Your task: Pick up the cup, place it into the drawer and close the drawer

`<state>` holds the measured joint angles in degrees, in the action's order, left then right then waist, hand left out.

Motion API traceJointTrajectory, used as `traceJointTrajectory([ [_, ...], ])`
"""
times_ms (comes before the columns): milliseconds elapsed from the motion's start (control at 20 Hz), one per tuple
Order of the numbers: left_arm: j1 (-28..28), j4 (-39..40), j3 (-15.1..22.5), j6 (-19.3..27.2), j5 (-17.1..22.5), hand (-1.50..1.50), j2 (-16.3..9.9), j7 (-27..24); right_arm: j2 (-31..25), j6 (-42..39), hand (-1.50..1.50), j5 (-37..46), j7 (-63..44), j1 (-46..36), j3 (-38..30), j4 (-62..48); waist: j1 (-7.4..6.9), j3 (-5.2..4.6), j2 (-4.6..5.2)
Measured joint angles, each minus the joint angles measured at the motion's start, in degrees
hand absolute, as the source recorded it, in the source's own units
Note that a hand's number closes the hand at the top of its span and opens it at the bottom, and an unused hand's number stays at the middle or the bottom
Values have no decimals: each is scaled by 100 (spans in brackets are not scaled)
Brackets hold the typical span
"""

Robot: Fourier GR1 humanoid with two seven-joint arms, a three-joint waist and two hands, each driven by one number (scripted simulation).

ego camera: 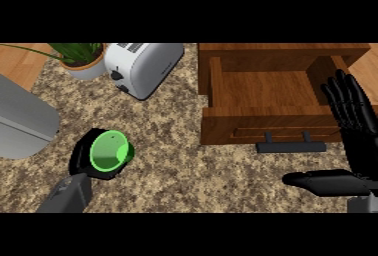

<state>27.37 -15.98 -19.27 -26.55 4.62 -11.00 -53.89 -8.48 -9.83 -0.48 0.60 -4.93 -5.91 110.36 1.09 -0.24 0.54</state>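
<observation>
Left robot hand curled round green cup, held upright at lower left over speckled surface. Right robot hand wide, fingers straight, thumb out, at front right corner of the open wooden drawer. Toaster and potted plant behind the cup.
</observation>
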Motion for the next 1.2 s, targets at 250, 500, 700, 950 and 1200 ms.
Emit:
traceJointTrajectory([
  [250, -15, -151, -334, 377, 299, 150, -46, -217, -16, -31, -150, -34, 69, -9, -46, -37, -5, 6, -4],
  [500, 36, -441, -356, 501, 381, 150, -25, -299, 15, -1, -150, 9, 69, 47, -35, -7, -23, 10, -23],
  [700, 183, -872, -271, 500, 443, 150, 9, -185, -1, 2, -150, -20, 71, 25, -99, -45, -71, 18, -47],
  [950, 425, -1607, 27, 612, 432, 150, 262, 130, -76, -26, -150, -69, 4, 46, -206, -10, -116, 26, -76],
  [1200, 688, -2726, 400, 1005, 397, 150, 539, 822, -72, -22, -150, -76, 40, 115, -260, -5, -165, 32, -100],
])
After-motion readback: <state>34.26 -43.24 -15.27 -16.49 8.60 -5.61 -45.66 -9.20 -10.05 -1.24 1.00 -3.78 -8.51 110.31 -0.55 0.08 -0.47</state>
